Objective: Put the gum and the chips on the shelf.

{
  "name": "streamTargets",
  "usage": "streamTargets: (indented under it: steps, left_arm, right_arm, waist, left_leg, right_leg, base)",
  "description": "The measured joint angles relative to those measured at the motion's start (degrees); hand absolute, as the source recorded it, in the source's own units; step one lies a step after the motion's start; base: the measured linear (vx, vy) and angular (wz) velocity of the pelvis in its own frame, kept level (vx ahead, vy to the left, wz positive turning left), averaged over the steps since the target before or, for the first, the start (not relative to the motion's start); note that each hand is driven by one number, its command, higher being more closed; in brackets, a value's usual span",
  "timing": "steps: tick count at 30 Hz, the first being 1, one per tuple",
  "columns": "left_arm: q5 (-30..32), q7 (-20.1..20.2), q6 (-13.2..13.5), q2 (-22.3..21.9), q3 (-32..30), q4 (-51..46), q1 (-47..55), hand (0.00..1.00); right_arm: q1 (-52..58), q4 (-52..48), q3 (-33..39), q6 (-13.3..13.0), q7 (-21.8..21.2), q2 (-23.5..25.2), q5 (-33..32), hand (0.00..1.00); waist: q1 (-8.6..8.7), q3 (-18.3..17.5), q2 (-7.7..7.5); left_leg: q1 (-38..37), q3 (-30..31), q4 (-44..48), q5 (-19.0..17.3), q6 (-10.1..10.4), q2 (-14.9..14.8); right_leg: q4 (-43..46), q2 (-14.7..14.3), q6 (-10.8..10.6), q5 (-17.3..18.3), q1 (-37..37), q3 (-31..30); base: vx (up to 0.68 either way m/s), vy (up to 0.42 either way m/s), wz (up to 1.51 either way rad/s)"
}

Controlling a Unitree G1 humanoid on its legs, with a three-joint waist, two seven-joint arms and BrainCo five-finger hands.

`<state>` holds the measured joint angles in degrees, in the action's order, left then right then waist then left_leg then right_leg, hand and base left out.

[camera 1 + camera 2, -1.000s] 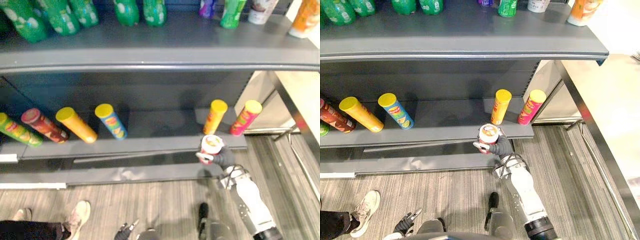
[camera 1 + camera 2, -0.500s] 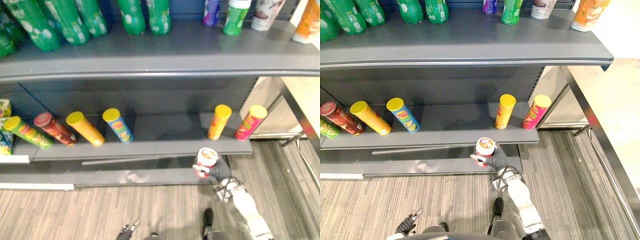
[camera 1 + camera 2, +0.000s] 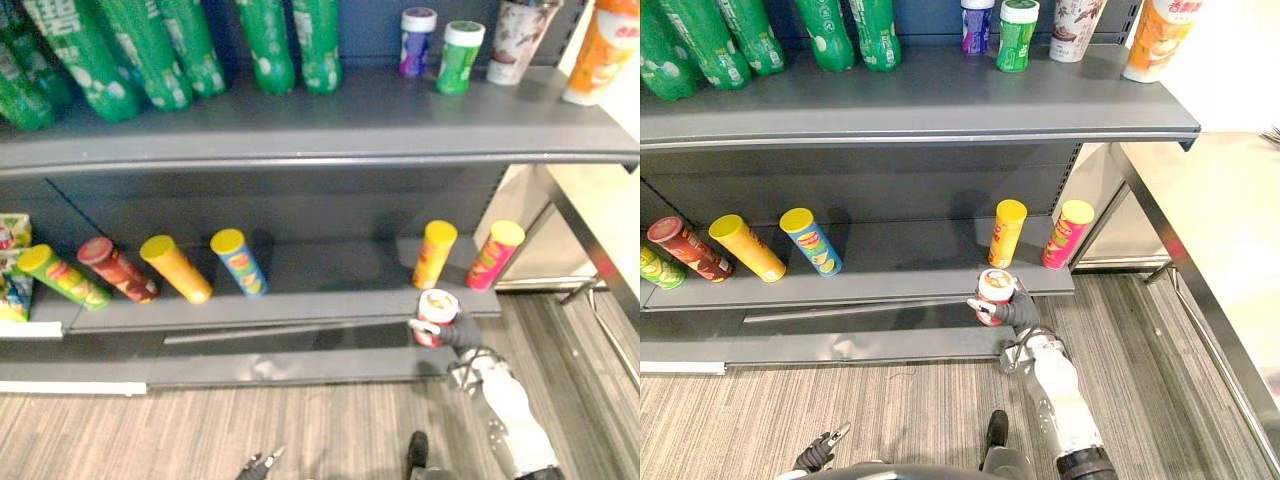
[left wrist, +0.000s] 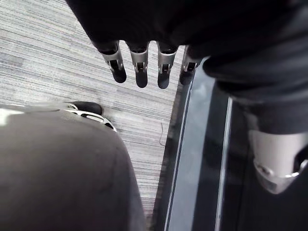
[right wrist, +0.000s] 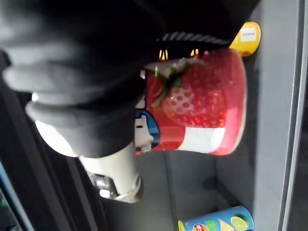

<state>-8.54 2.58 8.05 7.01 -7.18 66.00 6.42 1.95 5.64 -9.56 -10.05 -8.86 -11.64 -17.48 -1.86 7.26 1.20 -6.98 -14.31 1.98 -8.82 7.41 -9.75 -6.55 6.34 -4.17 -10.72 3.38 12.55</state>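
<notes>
A red and white gum tub (image 3: pixel 437 308) with a strawberry picture (image 5: pixel 192 103) is held upright in my right hand (image 3: pixel 463 331), whose fingers curl round it. It hangs just in front of the lower shelf's front edge (image 3: pixel 300 305), below a yellow chips can (image 3: pixel 434 254). A pink chips can (image 3: pixel 492 254) stands right of that one. My left hand (image 3: pixel 820 450) hangs low over the floor with its fingers (image 4: pixel 139 65) straight and nothing in it.
Several more chips cans (image 3: pixel 238 262) lean on the lower shelf to the left. The upper shelf (image 3: pixel 330 115) carries green bottles (image 3: pixel 268 40), small tubs (image 3: pixel 415 42) and cups. Striped carpet (image 3: pixel 200 430) lies below. A metal frame (image 3: pixel 1200 310) runs at the right.
The camera has shifted upward, showing more of the top shelf. My right hand with the tub has come closer to the lower shelf's edge, under the yellow can.
</notes>
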Motion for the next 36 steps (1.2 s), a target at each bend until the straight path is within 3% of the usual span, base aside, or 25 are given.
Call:
streamTargets:
  steps: [10, 19, 29, 36]
  left_arm:
    - [0.15, -0.01, -1.10, -0.11, -1.72, 0.00, 0.19, 0.00]
    - [-0.17, -0.60, -1.19, 0.09, -2.32, 0.07, 0.55, 0.00]
    - [-0.25, -1.78, -2.25, 0.27, -2.36, 0.08, 0.81, 0.00]
    - [-0.29, -1.77, -2.46, 0.60, -2.30, -0.09, 1.28, 0.00]
  right_arm:
    - [-7.12, -1.98, -8.84, 0.05, -1.55, -0.83, -0.71, 1.00]
    - [-16.66, -7.36, -14.53, 0.15, -1.96, -0.10, -8.11, 1.00]
    - [-29.52, -9.41, -14.40, 0.11, 1.49, -0.41, -10.75, 1.00]
    - [-42.03, -4.00, -4.32, -0.11, 6.02, -4.13, -10.74, 1.00]
  waist:
    - [-0.62, -0.23, -0.43]
    - [-1.62, -0.92, -1.61]
    - [-2.41, -1.80, -3.02]
    - [-3.09, -1.99, -3.41]
  left_leg:
    - [-0.20, -0.24, -0.88, 0.68, -0.03, -0.01]
    - [-0.16, -0.14, -0.84, 1.07, -0.05, 0.11]
    - [0.25, 0.27, -0.75, 1.32, -0.02, 0.20]
    - [0.60, 0.59, -0.88, 1.83, 0.04, 0.15]
  right_leg:
    - [0.02, -0.01, 0.04, -0.02, 0.02, 0.13]
    - [0.30, 0.08, 0.10, -0.13, 0.03, 0.32]
    - [0.30, 0.02, 0.17, -0.32, 0.02, 0.32]
    - [0.31, -0.06, 0.28, -0.42, 0.24, 0.51]
  base:
    - [0.00, 0.000, 0.00]
    - [0.01, 0.002, 0.01]
    - [0.00, 0.000, 0.00]
    - [0.00, -0.001, 0.01]
